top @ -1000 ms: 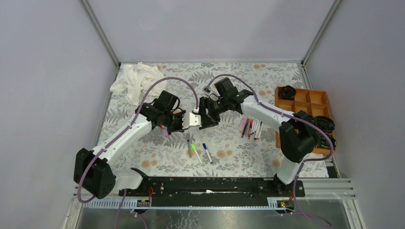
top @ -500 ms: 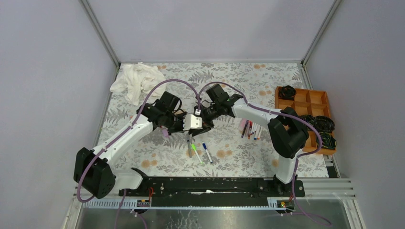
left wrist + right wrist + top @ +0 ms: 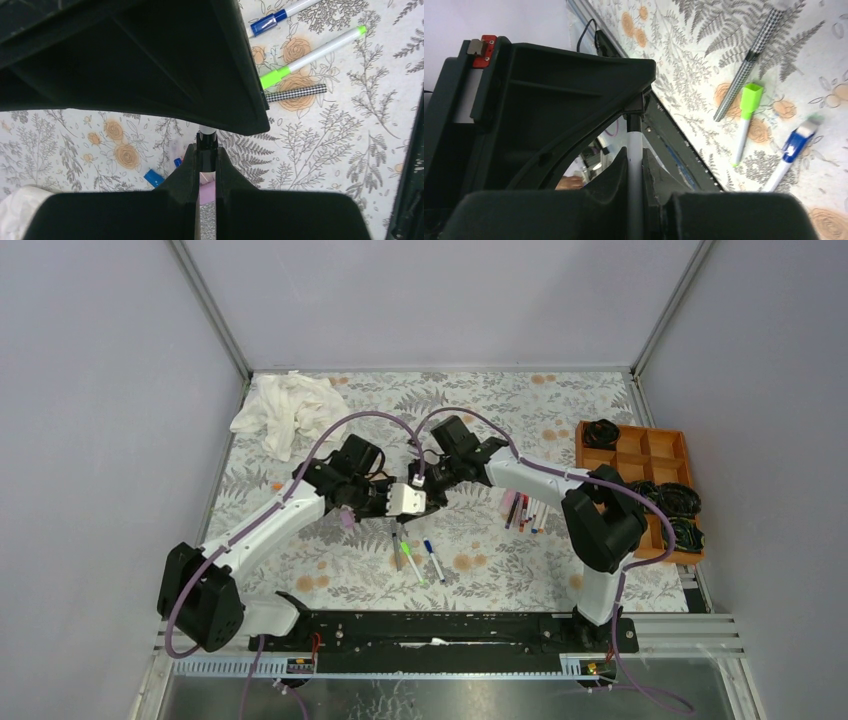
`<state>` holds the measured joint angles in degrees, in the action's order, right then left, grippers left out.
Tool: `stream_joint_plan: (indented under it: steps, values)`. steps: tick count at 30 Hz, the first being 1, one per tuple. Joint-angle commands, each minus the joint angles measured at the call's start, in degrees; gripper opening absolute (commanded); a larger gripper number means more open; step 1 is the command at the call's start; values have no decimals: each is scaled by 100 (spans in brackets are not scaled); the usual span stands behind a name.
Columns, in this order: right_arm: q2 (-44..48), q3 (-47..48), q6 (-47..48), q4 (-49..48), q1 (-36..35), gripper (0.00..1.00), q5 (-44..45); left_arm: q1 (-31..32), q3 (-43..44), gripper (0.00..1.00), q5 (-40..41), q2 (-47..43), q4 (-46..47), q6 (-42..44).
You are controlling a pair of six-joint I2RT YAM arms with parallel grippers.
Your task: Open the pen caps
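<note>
My left gripper (image 3: 206,150) is shut on the black cap (image 3: 206,142) of a white-barrelled pen, held above the table. The pen's white barrel (image 3: 634,150) runs between the fingers of my right gripper (image 3: 635,162), which is shut on it. In the top view the two grippers meet nose to nose, left (image 3: 400,498) and right (image 3: 432,485). Below them lie a green-capped pen (image 3: 310,52), a blue-capped pen (image 3: 272,20) and a checked pen (image 3: 295,93). A loose blue cap (image 3: 153,177) lies on the cloth.
A bunch of pens (image 3: 525,508) lies right of centre. An orange compartment tray (image 3: 640,455) with black items stands at the right edge. A crumpled white cloth (image 3: 285,410) sits at the back left. A small pink piece (image 3: 347,520) lies under the left arm.
My right gripper moved left up to the left gripper and closed its fingers on the pen's white barrel. The left gripper stayed shut on the cap, barely shifting.
</note>
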<state>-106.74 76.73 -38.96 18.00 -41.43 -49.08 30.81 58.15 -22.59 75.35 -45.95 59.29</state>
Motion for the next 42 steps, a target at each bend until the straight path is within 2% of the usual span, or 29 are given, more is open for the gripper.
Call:
stream_joint_plan:
  steps: [1, 6, 12, 14, 18, 23, 27, 30, 35, 40, 41, 42]
  values:
    - [478, -358, 404, 772, 186, 0, 406, -380, -209, 0, 845, 113, -59, 493]
    - [831, -836, 678, 969, 365, 0, 598, -1030, -199, 0, 822, 196, -19, 854]
    - [1169, -1174, 833, 1094, 499, 0, 1019, -1315, -279, 0, 821, 326, 130, 890]
    - [1374, -1298, 842, 1138, 576, 0, 1522, -1322, -458, 0, 888, 429, 403, 731]
    - [2061, -1666, 579, 1202, 848, 0, 3161, -1389, -613, 0, 1023, 994, 1072, -64]
    - [2739, -2337, 301, 1093, 1303, 0, 4924, -1523, -371, 0, 1040, 1914, 1244, -857]
    - [2999, -2741, 122, 902, 1518, 0, 5897, -1525, -340, 4, 959, 2032, 1390, -1037]
    - [3166, -2997, -49, 660, 1625, 0, 6545, -1525, -282, 11, 849, 1970, 1382, -1122]
    - [2981, -3028, -63, 467, 1654, 0, 7210, -1525, 3, 33, 584, 1680, 1106, -1263]
    - [2630, -2907, -59, 461, 1718, 0, 7399, -1534, 337, 64, 171, 1311, 814, -1444]
    - [2602, -2913, -73, 446, 1723, 0, 7436, -1534, 405, 72, 102, 1273, 763, -1496]
    - [2594, -2924, -84, 425, 1729, 0, 7484, -1535, 458, 88, 52, 1250, 722, -1529]
